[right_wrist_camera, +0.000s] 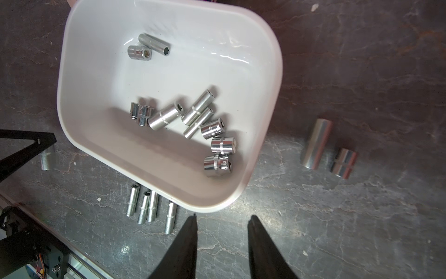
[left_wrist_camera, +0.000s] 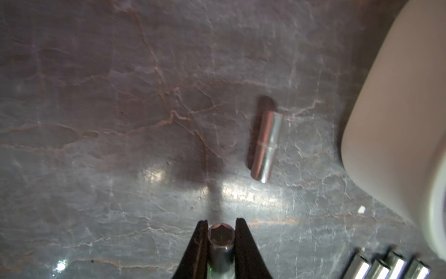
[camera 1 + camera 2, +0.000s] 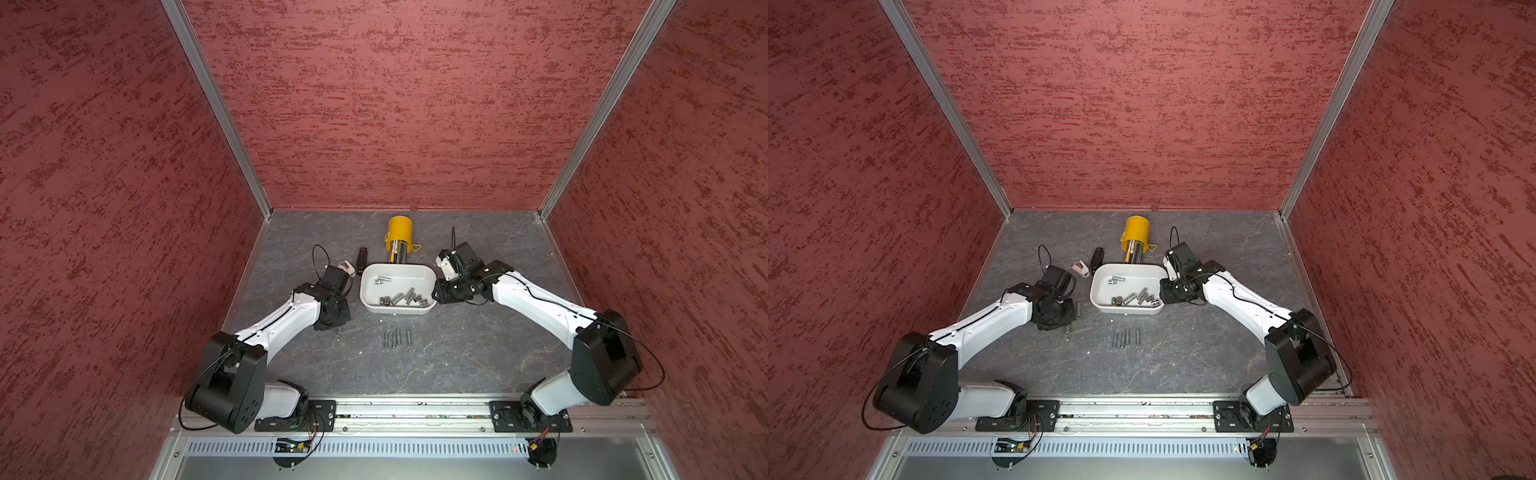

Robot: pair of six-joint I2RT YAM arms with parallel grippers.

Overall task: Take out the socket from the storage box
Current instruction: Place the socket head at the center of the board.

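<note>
In both top views the storage box (image 3: pixel 415 277) (image 3: pixel 1147 277) sits mid-bench (image 3: pixel 478 357), nearer the far edge, with a yellow cup (image 3: pixel 400 230) behind it. A row of four sockets (image 3: pixel 397 337) lies between the box and the near edge. The left hand (image 3: pixel 335 324) hangs low over the bench off the box's left side. The right hand (image 3: pixel 441 291) hovers at the box's right end.

In the left wrist view the left hand (image 2: pixel 221 220) is clenched on the held socket (image 2: pixel 220 241), whose hex mouth points out past the fingertips. This socket is out of the box, over bare bench. I cannot tell whether it touches the surface. A loose socket (image 2: pixel 265 145) lies ahead, near the box wall.

In the right wrist view the right hand (image 1: pixel 222 217) is spread and empty, just outside the box rim (image 1: pixel 277 72). The heaped sockets (image 1: pixel 193 120) lie inside the box, and two sockets (image 1: pixel 325 149) rest on the bench beyond it.

The step looks like setting the held socket down. It should go well if the hand lowers until the steel rests flat and then lets go slowly. Round steel will likely roll, so it should be laid clear of the loose socket and the box wall.
</note>
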